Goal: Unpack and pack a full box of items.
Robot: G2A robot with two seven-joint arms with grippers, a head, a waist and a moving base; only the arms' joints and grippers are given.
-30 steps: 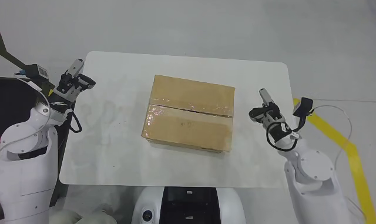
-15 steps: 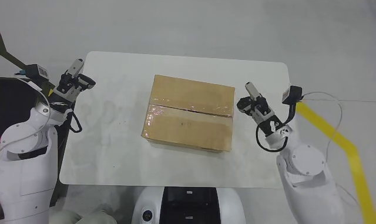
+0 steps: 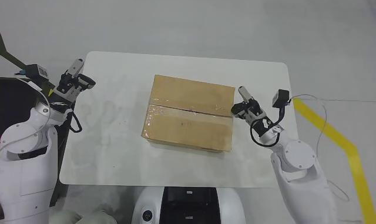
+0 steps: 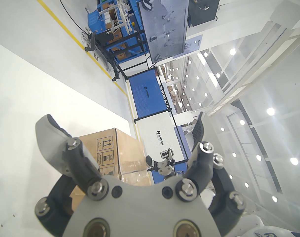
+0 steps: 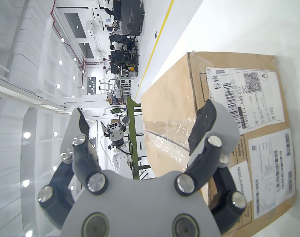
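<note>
at the middle of the white bench (image 3: 117, 153) stands a brown cardboard box (image 3: 189, 112), a little askew to the bench edges and well apart from all four of them. its top flaps lie shut, and a strip of clear tape (image 3: 176, 108) runs along the seam between them from end to end.

the right claw (image 3: 238, 102) hangs between the right end of the box and the right edge of the bench, just beside the middle of that end; whether it touches the cardboard cannot be told. in the right wrist view the claw (image 5: 143, 114) stands wide, with nothing between its ribbed pads (image 5: 201, 124), and the box (image 5: 169, 99) lies close ahead of it, the taped seam in line with the gap. white paper labels (image 5: 251, 94) cover much of the right end face.

the left claw (image 3: 82, 73) is at the far left corner of the bench, well apart from the box. in the left wrist view this claw (image 4: 125, 122) is also spread wide and holds nothing; the box (image 4: 110, 144) shows beyond it, with printed handling marks (image 4: 104, 150) on its left end face.
</note>
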